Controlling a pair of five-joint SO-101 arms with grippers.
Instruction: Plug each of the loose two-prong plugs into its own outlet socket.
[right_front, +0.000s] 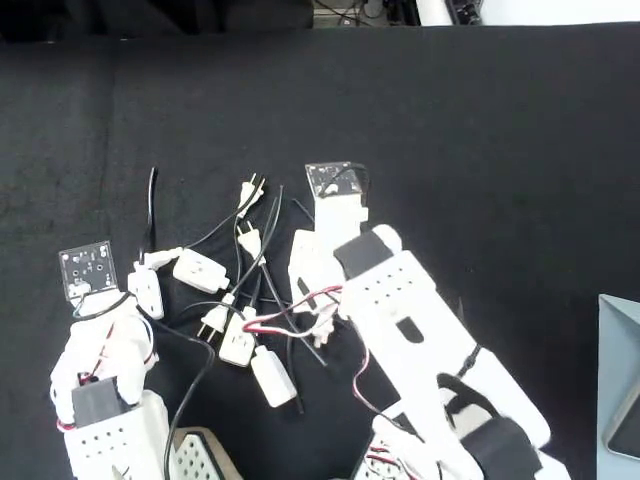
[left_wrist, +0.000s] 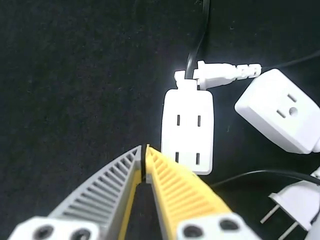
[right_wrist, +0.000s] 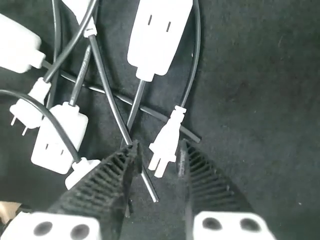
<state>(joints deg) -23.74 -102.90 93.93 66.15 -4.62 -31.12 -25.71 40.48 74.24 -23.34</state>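
While the left arm (right_front: 100, 370) sits low at the left end of the black table (right_front: 500, 120), its gripper (left_wrist: 146, 149) is pinched tight, the grey and yellow fingers pressed together on nothing. Just off the tips lies a flat white outlet (left_wrist: 187, 131), all four slots facing up. Across its cord end sits a slim white plug (left_wrist: 227, 74), so close the two look to be touching. Next along is a chunkier socket block (left_wrist: 277, 110), face up, and near it a loose two-prong plug (left_wrist: 295, 202) with its prongs bare.

Over to the middle of the table, seen from above: a tangle of black cords (right_front: 205, 375). A far plug (right_front: 252, 190) lies on the side away from the arms, and a long socket (right_front: 272, 375) on the near side.

And now the right arm (right_front: 420, 330), hanging over the right side of that tangle. Its gripper (right_wrist: 157, 147) is part open, and a small white plug (right_wrist: 167, 142) lies on the table between the black fingers (right_wrist: 200, 175), prongs pointing back at the wrist, not clamped. Just past it rests a broad outlet (right_wrist: 157, 35), slots up, with its cord running back toward the gripper. At the right edge of the table, a grey box (right_front: 620, 380).
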